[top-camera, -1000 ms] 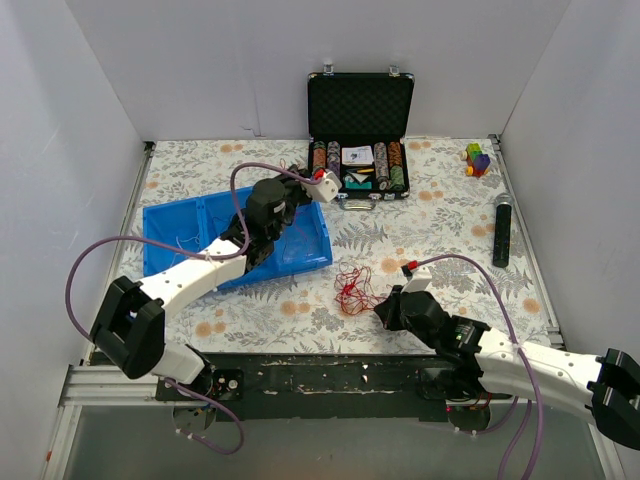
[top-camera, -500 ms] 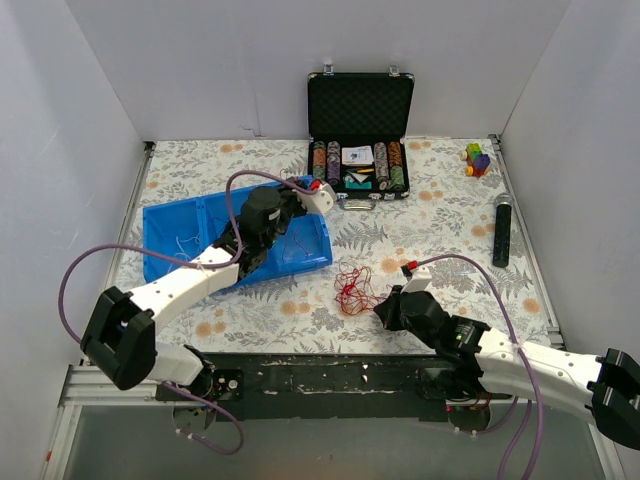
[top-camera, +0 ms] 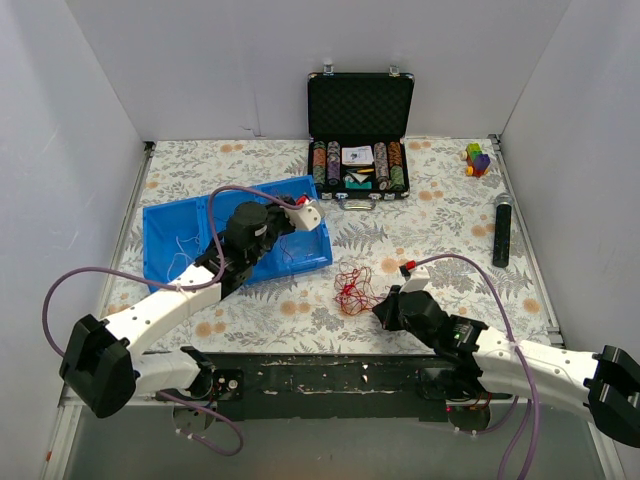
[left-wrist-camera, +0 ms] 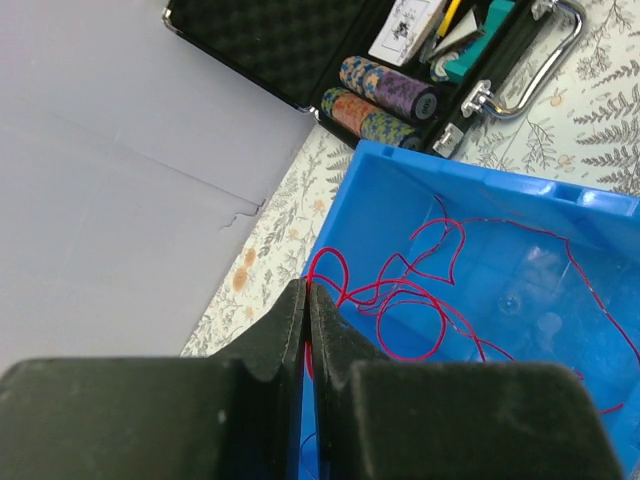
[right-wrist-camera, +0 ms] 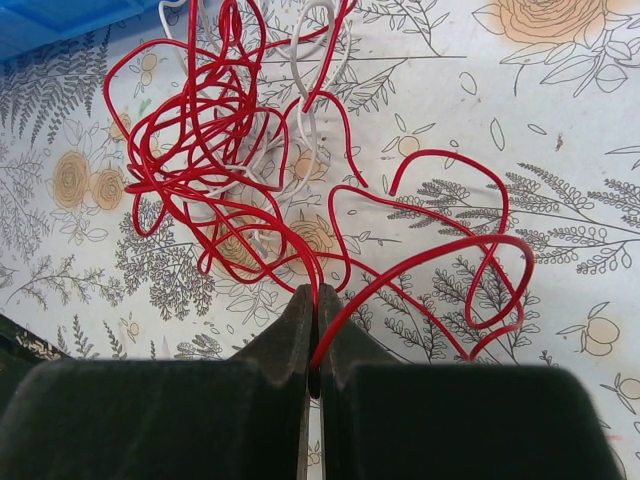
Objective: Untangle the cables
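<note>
Left tool (left-wrist-camera: 308,292): jaws pressed together, apparently pinching a freed red cable (left-wrist-camera: 420,290) that trails into the blue bin (left-wrist-camera: 480,178).

Right tool (right-wrist-camera: 312,295): jaws pinching one red strand (right-wrist-camera: 430,265) at the 4 o'clock edge of the red-and-white tangle (right-wrist-camera: 215,150) lying on the tabletop (right-wrist-camera: 560,120).

Step, likely: binning one cable while anchoring the knot.

Next: let go over the bin, then tease out another strand slowly.
</note>
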`<state>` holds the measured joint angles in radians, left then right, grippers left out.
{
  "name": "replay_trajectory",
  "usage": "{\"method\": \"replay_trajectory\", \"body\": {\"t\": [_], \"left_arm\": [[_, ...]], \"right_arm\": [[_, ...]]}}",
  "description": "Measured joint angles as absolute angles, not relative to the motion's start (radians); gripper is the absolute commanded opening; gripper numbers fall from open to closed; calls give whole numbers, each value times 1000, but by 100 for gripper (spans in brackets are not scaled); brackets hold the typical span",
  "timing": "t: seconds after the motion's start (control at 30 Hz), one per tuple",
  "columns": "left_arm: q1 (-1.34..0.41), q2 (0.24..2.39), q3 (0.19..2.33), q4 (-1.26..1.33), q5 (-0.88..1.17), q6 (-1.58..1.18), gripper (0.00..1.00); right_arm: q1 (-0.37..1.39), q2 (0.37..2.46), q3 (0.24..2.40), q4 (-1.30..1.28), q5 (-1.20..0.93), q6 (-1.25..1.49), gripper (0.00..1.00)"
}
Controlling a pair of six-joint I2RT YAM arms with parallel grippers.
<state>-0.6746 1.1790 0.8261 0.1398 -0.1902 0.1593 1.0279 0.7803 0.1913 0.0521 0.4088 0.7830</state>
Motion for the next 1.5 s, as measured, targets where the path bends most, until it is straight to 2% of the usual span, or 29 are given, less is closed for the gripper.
{"method": "replay_trajectory", "body": {"t": [0.2,0.3,0.43,0.53,0.73,0.87,1.03,1.17,1.33,1.5], "left_arm": [[-676,1235,820,136,-186,156,0],[-676,1279,820,142,-182,141,18],[-676,1334,820,130,-160,109,57],[-676,1360,822,96,-133,84,68],[-676,1373,918,-9,-91,43,75],[-685,1325,1011,-93,63,26,80],[-832,1236,1013,-205,280,-4,80],[-961,1242,895,-224,383,-2,80],[-974,1339,793,-240,397,38,78],[-973,1441,815,-185,396,64,69]], "right_arm": [[1028,778,191,52,409,783,1],[1028,778,191,52,409,783,1],[1028,773,191,51,409,783,1],[1028,758,191,50,409,783,1],[1028,727,191,49,412,778,1],[1028,728,191,50,413,774,1],[1028,728,191,51,413,772,1],[1028,727,191,51,412,770,1],[1028,712,191,51,412,768,1],[1028,704,191,50,410,767,1]]}}
